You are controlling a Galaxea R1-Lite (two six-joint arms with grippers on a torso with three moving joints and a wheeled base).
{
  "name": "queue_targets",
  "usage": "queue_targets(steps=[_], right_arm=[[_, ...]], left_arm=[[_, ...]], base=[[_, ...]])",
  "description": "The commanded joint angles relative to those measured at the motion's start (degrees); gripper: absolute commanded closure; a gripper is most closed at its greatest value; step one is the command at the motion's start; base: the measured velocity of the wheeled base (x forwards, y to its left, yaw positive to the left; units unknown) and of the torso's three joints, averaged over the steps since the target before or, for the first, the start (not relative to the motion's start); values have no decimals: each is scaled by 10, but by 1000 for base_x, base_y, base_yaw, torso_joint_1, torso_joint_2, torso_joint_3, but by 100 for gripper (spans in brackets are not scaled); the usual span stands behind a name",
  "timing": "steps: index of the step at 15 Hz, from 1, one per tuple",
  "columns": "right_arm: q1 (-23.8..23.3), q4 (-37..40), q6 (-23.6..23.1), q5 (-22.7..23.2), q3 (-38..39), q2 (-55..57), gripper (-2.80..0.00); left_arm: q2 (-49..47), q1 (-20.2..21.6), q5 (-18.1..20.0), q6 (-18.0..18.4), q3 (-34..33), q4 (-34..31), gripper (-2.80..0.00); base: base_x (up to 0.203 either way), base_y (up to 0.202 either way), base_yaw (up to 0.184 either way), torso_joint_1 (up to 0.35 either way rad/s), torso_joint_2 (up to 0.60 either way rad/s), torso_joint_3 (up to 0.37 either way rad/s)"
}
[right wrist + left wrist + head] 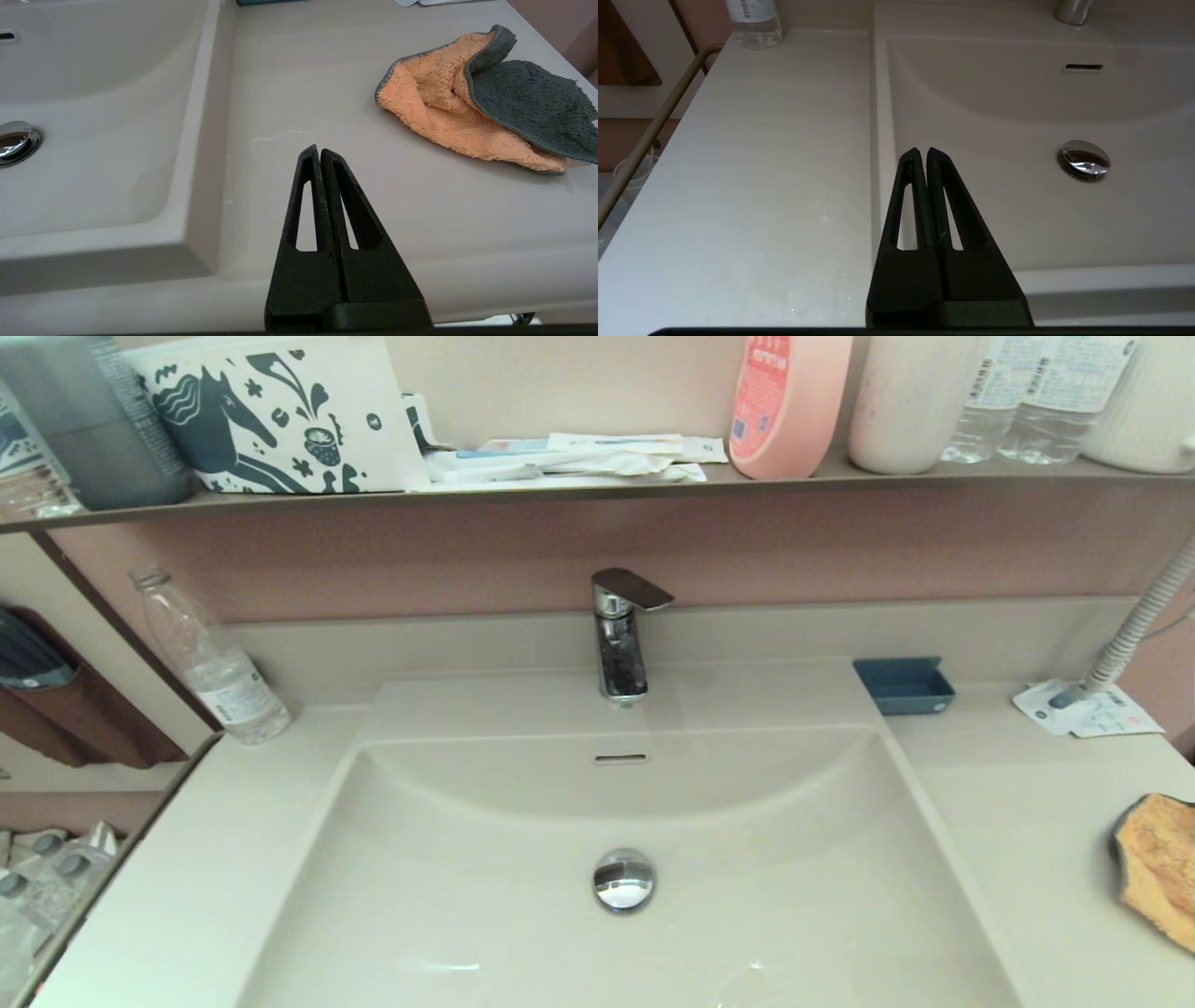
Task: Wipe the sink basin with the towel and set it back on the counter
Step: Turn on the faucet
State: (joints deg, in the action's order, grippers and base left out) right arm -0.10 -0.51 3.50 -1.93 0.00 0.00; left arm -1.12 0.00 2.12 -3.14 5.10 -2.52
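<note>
The beige sink basin [467, 896] fills the middle of the head view, with a chrome drain plug [624, 879], a slot overflow [621, 759] and a chrome faucet [618, 635]. The orange-tan towel [1158, 863] with a dark grey edge lies crumpled on the counter [1018, 821] at the far right; the towel [462, 116] also shows in the right wrist view. My right gripper [319, 150] is shut and empty, over the counter [299, 84] between basin and towel. My left gripper [923, 151] is shut and empty, above the basin's left rim. Neither arm shows in the head view.
A clear plastic bottle [219, 672] stands at the back left of the counter. A blue soap dish [904, 685] and a white leaflet [1088, 709] with a hose lie at the back right. The brown shelf [597, 487] above carries bottles and packets.
</note>
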Motion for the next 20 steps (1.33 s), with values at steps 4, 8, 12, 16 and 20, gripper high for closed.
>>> queue_targets(steps=[4, 8, 12, 16, 20], right_arm=[[0, 0, 0, 0, 0, 0, 0], [0, 0, 0, 0, 0, 0, 0], [0, 0, 0, 0, 0, 0, 0], [0, 0, 0, 0, 0, 0, 0], [0, 0, 0, 0, 0, 0, 0]], left_arm=[[-173, -1, 46, -4, 75, 45, 0], [-349, -2, 128, -12, 117, 168, 0], [-512, -32, 147, -30, 161, 234, 0], [-670, -136, 81, -53, 177, 403, 0], [-765, -286, -41, -75, 248, 499, 0]], base=[[0, 0, 0, 0, 0, 0], [0, 0, 0, 0, 0, 0], [0, 0, 0, 0, 0, 0], [0, 0, 0, 0, 0, 0], [0, 0, 0, 0, 0, 0]])
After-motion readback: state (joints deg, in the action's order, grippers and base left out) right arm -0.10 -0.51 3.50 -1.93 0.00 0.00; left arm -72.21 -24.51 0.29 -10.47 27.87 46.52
